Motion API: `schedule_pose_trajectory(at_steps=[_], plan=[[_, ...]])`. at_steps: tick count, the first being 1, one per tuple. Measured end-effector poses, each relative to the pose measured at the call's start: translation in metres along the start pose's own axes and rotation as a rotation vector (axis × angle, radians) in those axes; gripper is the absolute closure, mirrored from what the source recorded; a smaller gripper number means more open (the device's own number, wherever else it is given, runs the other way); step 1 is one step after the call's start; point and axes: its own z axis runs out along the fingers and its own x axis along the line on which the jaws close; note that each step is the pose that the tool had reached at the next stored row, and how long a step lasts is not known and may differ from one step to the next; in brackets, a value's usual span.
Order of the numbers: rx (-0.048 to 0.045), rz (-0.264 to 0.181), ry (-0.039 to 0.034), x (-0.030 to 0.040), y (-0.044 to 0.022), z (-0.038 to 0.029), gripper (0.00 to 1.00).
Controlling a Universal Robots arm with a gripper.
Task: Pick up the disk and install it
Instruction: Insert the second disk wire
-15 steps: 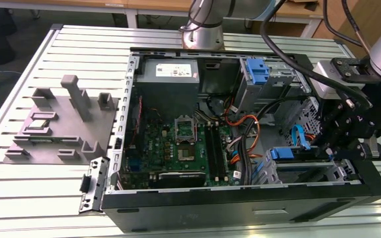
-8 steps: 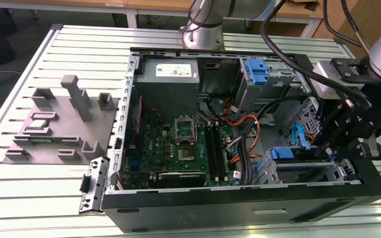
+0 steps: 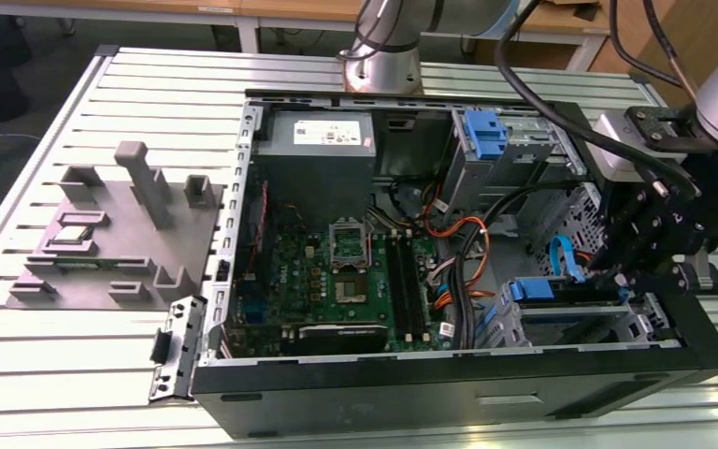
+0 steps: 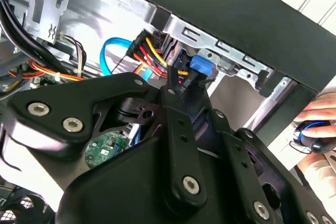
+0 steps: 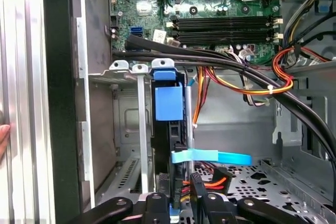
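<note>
seating well means pressing straight along the bay: the black linkage gripper (image 3: 643, 245) sits pressed together on the black, blue-railed disk (image 5: 169, 129), upright in the grey metal drive cage (image 5: 126, 129) at the exterior view's right.

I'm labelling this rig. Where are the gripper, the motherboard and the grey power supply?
gripper (image 3: 617, 276): exterior view, between its fingertips.
motherboard (image 3: 334, 290): exterior view, green board's middle.
power supply (image 3: 315, 154): exterior view, grey side below the sticker.

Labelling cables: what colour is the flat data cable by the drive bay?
Light blue flat cable, clearest in the first wrist view.
</note>
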Motion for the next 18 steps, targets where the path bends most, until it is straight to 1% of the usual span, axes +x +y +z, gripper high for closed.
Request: schedule_pose_trajectory(at_steps=[4, 10, 12, 13, 14, 15, 18], plan=[[-0.0005, 0.0, -0.0002, -0.002, -0.0013, 0.0007, 0.7], [-0.0004, 0.0, 0.0, -0.0022, -0.0015, 0.0007, 0.7], [-0.0005, 0.0, 0.0001, -0.0023, -0.0016, 0.0007, 0.72], [-0.0004, 0.0, 0.0003, -0.0023, -0.0016, 0.0007, 0.78], [-0.0005, 0.0, 0.0004, -0.0023, -0.0016, 0.0006, 0.78], [-0.0004, 0.0, 0.0003, -0.0024, -0.0017, 0.0007, 0.83], [-0.0005, 0.0, -0.0002, -0.0024, -0.0017, 0.0006, 0.83]])
